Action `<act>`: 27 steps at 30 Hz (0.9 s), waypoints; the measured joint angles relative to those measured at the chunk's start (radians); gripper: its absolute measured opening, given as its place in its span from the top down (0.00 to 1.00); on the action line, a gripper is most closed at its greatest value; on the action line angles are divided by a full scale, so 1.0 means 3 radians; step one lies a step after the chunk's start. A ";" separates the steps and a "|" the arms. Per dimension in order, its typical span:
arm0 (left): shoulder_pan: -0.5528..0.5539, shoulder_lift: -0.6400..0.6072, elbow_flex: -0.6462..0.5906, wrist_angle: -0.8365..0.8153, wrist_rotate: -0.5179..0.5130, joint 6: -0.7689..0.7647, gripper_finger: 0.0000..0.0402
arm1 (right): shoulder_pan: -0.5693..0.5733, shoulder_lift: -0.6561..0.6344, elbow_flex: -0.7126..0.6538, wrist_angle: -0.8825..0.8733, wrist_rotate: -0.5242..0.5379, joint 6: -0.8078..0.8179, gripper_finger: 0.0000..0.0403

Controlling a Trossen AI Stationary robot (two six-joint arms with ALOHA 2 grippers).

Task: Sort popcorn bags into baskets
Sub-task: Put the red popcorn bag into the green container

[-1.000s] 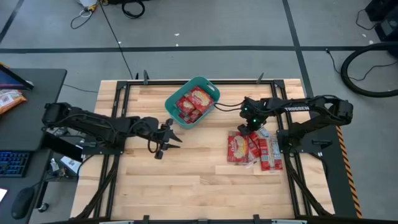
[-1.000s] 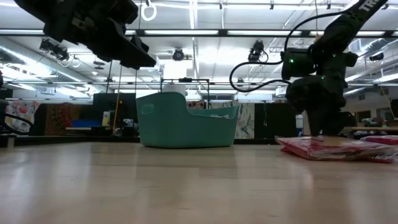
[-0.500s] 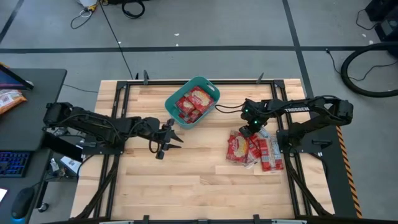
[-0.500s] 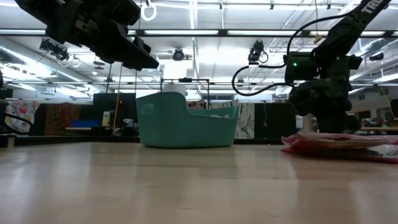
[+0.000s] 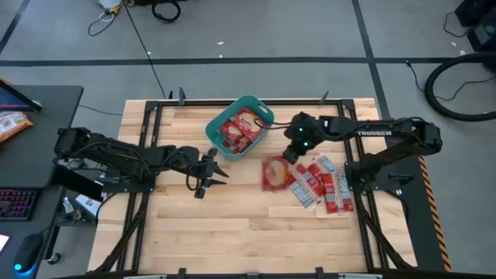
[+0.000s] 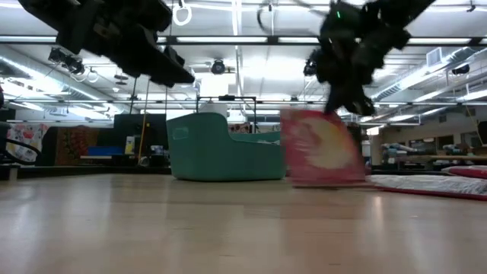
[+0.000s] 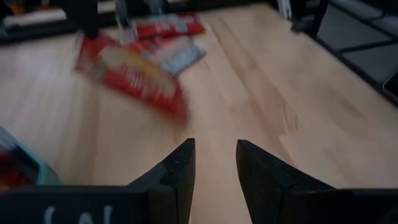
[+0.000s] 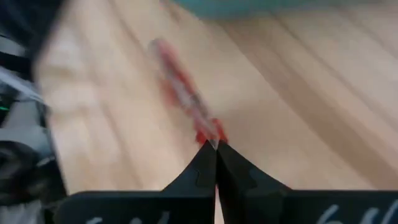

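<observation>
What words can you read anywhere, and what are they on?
"TROSSEN": white letters on the right arm.
Print on the popcorn bags: too small to read.
Print on the lifted bag in the right gripper: blurred.
White marks on the left gripper body: cut off, unreadable.

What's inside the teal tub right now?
The teal tub holds red popcorn bags lying overlapped; at least two faces show from above. Anything beneath them is covered, so the full count is unclear. The right gripper carries another bag beside it.
</observation>
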 joint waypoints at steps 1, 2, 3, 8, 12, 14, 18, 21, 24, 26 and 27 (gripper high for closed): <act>-0.0010 -0.0049 0.0000 0.0016 -0.0001 0.0019 0.70 | 0.0059 0.0007 0.0088 0.0061 0.0042 0.0001 0.99; -0.0017 -0.0091 0.0000 0.0030 -0.0001 0.0060 0.70 | 0.0119 0.0008 0.0161 0.0120 0.0095 0.0000 0.99; -0.0019 -0.0123 0.0000 0.0035 -0.0001 0.0080 0.70 | 0.0181 0.0008 0.0228 0.0201 0.0152 -0.0001 0.99; -0.0019 -0.0311 -0.0285 0.0633 0.0000 0.0081 0.70 | 0.0406 0.0008 0.0481 0.0581 0.0624 -0.0030 0.99; -0.0019 -0.0581 -0.0543 0.0966 -0.0004 0.0083 0.70 | 0.0493 0.0048 0.0619 0.0894 0.0667 -0.0044 0.99; -0.0019 -0.0741 -0.0604 0.0984 -0.0008 0.0105 0.70 | 0.0531 0.0094 0.0717 0.1017 0.0720 -0.0134 0.99; -0.0019 -0.1051 -0.0727 0.0969 -0.0014 0.0154 0.70 | 0.0561 0.0278 0.0903 0.1337 0.0843 -0.0425 0.99; -0.0019 -0.1287 -0.0805 0.0974 -0.0014 0.0154 0.70 | 0.0528 0.0487 0.1043 0.1618 0.0858 -0.0617 0.99; -0.0021 -0.1516 -0.0886 0.0962 -0.0008 0.0153 0.70 | 0.0482 0.0728 0.1234 0.1827 0.0874 -0.0843 0.99; -0.0020 -0.1646 -0.0948 0.0938 -0.0003 0.0148 0.70 | 0.0446 0.0911 0.1370 0.1939 0.0869 -0.0970 0.99; -0.0020 -0.1689 -0.0970 0.0937 -0.0003 0.0145 0.70 | 0.0423 0.0996 0.1430 0.1989 0.0858 -0.1026 0.99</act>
